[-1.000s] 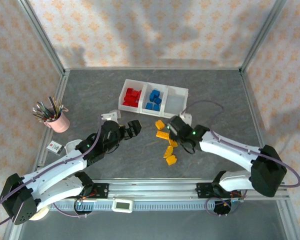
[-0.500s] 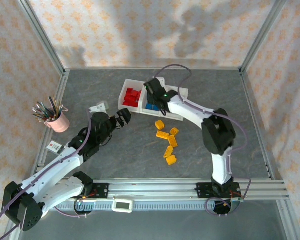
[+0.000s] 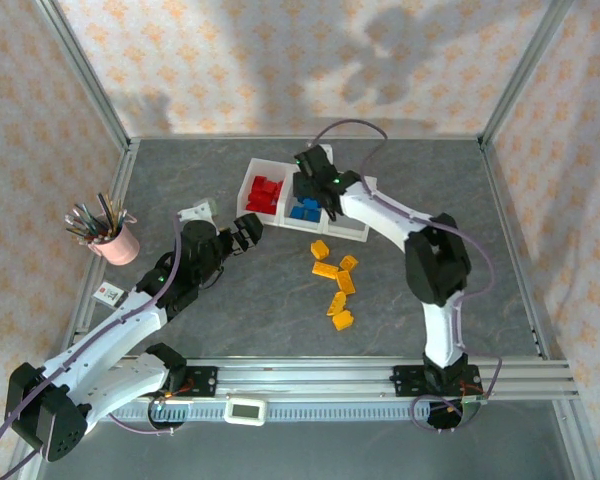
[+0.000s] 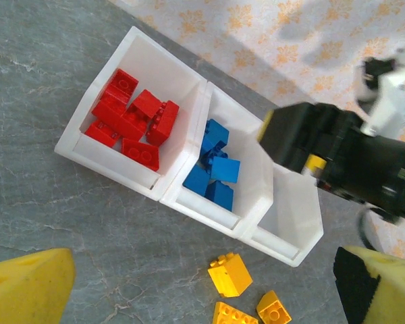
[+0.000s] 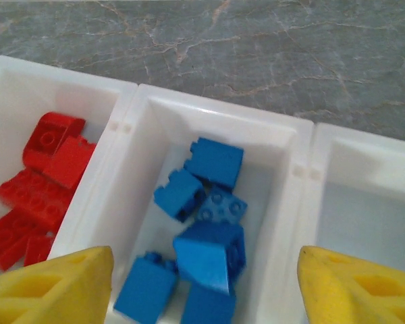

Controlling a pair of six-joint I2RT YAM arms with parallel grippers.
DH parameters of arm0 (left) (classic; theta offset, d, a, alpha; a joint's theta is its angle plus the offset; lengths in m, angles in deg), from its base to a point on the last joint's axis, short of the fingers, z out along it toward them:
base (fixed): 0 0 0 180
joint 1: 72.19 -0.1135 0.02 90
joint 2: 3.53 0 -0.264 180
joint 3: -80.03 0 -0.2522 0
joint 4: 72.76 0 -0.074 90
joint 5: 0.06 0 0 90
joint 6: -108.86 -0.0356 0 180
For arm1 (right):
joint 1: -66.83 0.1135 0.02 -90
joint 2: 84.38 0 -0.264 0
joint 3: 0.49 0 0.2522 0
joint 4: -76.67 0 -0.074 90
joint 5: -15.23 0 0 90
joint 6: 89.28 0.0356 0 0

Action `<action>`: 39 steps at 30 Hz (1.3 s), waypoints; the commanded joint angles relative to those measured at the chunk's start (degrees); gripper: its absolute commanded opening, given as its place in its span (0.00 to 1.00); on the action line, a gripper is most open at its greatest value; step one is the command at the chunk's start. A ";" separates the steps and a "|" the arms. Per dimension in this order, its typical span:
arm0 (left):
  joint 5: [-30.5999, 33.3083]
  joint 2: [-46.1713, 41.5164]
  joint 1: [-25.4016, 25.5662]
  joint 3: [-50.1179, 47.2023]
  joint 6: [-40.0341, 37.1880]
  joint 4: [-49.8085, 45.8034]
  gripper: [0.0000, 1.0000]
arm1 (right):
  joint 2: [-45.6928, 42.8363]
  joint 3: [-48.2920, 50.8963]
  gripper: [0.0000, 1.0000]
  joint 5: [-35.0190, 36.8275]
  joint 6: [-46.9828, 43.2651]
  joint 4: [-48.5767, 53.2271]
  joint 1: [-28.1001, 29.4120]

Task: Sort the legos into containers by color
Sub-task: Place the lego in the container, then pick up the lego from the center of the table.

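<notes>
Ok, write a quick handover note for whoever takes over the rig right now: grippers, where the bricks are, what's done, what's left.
Left gripper: open, empty, hovering beside the left bin.
Right gripper: open, empty, above the middle bin.
Red bricks are in the left bin, blue bricks in the middle bin; the right bin holds none.
Done: red and blue sorted.
Left: yellow bricks loose on the table, to go in the right bin.

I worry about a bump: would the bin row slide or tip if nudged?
The bin row looks like thin plastic holding few bricks, so it is probably light and would slide on the smooth table. Three low joined bins make a wide base, so tipping seems unlikely. The right bin looks empty, so that end may swing first.
</notes>
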 commanded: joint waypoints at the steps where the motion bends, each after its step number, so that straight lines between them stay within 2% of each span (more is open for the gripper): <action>1: -1.74 0.12 -0.46 1.16 -1.00 -0.44 0.99 | -8.84 6.33 0.73 -1.32 0.37 -1.96 0.36; 9: -5.37 1.45 0.22 1.05 -0.84 -0.07 0.99 | -22.02 23.40 0.79 1.79 4.38 -0.71 0.44; 17: -4.32 4.51 4.96 0.09 0.58 2.29 0.99 | -29.36 38.36 0.83 3.93 11.36 -2.40 0.36; 22: -4.17 6.17 7.40 -0.82 1.87 5.53 0.99 | -29.85 43.65 0.87 4.61 14.90 -5.56 0.09; 27: -4.34 7.93 8.12 -0.71 2.19 6.87 0.99 | -27.75 44.56 0.89 5.03 16.95 -8.38 0.01; 35: -3.59 8.16 8.41 -1.01 2.29 7.18 0.99 | -22.37 45.20 0.88 -0.93 18.21 -12.66 0.00; 39: -3.03 8.31 8.40 -1.09 2.01 6.72 0.99 | -20.83 45.97 0.85 -0.09 18.98 -12.05 0.06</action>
